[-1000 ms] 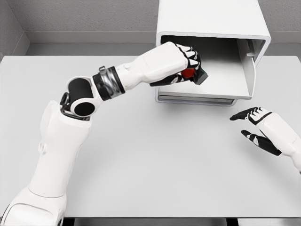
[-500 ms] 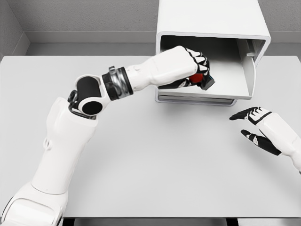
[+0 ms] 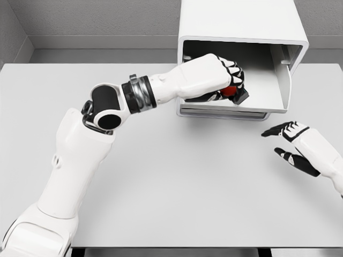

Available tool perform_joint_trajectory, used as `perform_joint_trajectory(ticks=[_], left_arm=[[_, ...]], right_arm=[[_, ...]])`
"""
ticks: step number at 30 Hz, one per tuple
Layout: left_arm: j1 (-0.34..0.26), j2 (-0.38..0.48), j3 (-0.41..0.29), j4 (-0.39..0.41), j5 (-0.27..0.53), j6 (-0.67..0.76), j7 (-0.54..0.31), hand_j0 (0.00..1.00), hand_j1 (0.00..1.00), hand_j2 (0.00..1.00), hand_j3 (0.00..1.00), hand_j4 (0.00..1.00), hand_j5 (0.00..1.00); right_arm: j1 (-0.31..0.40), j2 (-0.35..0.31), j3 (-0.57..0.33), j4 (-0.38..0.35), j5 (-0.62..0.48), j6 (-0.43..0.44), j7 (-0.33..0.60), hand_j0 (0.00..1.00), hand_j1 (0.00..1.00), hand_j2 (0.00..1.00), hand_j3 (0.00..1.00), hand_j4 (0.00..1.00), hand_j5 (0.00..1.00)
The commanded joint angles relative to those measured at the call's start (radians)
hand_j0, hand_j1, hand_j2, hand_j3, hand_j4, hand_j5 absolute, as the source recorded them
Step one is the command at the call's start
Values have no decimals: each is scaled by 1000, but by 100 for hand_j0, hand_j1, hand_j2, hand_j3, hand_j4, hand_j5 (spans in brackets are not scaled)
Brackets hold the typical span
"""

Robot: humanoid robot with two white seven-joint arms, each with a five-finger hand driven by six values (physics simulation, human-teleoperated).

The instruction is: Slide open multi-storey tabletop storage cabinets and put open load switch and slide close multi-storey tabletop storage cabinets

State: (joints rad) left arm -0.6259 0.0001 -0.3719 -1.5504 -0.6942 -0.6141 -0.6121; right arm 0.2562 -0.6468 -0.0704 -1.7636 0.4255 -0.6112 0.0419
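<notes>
The storage cabinet (image 3: 241, 32) stands at the far side of the table (image 3: 177, 182), and its drawer (image 3: 262, 99) is pulled out toward the robot, so the inside can be reached from above. The left hand (image 3: 214, 77) is curled tight around the load switch (image 3: 234, 93), a red and dark part, and holds it over the drawer floor, near the drawer's front edge, probably to set it down there. The right hand (image 3: 295, 147) waits with spread fingers in front of the cabinet, to its right, maybe ready to push the drawer closed.
</notes>
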Motion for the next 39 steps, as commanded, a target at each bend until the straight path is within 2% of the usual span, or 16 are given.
perform_joint_trajectory(ticks=[1,13,16,23,35,39], left_arm=[[0,0,5,0,4,3,1,35,35,35,35,35,35],[-8,0,16,21,-19,3,1,36,36,36,36,36,36],[-8,0,14,23,-21,3,1,44,44,44,44,44,44],[-8,0,11,21,-42,3,1,53,53,53,53,53,53],[-8,0,10,20,-42,3,1,63,63,63,63,63,63],[-8,0,10,20,-42,3,1,63,63,63,63,63,63]], right_arm=[[0,-1,0,0,-7,0,0,67,67,67,67,67,67],[-2,-1,0,0,-7,0,0,68,68,68,68,68,68],[0,-1,0,0,-7,0,0,68,68,68,68,68,68],[-2,-1,0,0,-5,0,0,68,68,68,68,68,68],[-3,12,0,0,1,0,0,69,69,69,69,69,69],[-3,12,0,0,1,0,0,69,69,69,69,69,69]])
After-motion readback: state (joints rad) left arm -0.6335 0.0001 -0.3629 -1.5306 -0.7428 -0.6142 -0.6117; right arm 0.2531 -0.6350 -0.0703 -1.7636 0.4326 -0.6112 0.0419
